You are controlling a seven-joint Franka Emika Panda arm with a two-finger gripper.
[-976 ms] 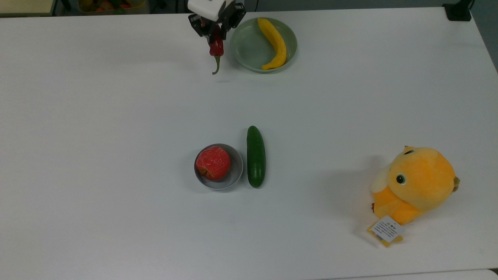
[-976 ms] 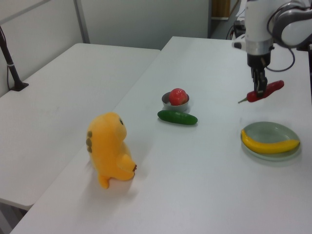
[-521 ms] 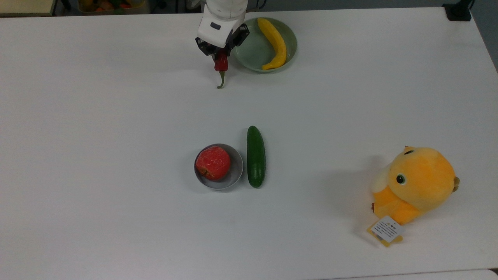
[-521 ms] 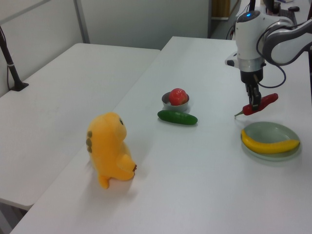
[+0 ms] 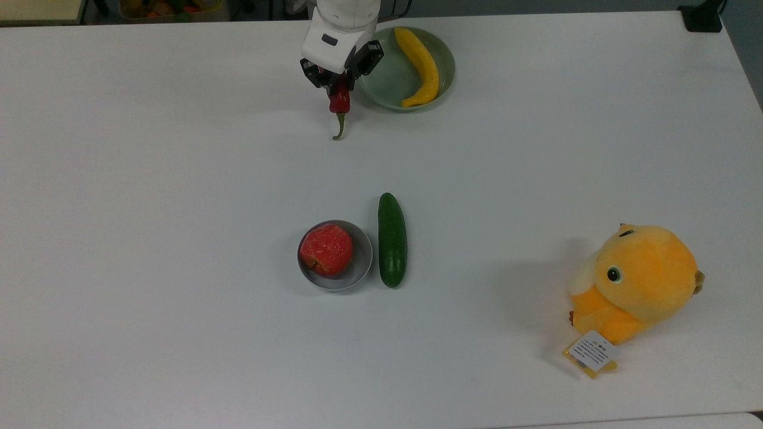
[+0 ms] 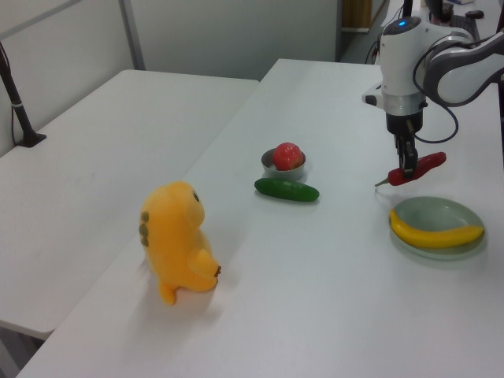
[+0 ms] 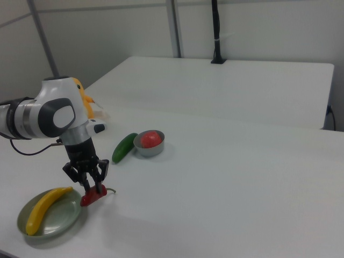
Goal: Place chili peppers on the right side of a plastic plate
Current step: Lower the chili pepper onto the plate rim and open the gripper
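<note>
Hand [image 5: 337, 88] pinching chili pepper [image 5: 340, 102] at mid-body; upper pepper hidden under hand in top view, green stem curling free below. Pepper held just off pale green plastic plate [image 5: 381, 77], on top view's left of rim, low over table [image 5: 179, 208]. Banana [image 5: 420, 65] lies in plate. Cucumber [image 5: 392, 239] beside grey bowl [image 5: 362, 265] holding apple [image 5: 326, 249], well apart.

The white Panda arm [image 6: 409, 55] points straight down, its black two-finger gripper [image 5: 338, 89] clamped on a glossy red chili pepper [image 6: 416, 168].
</note>
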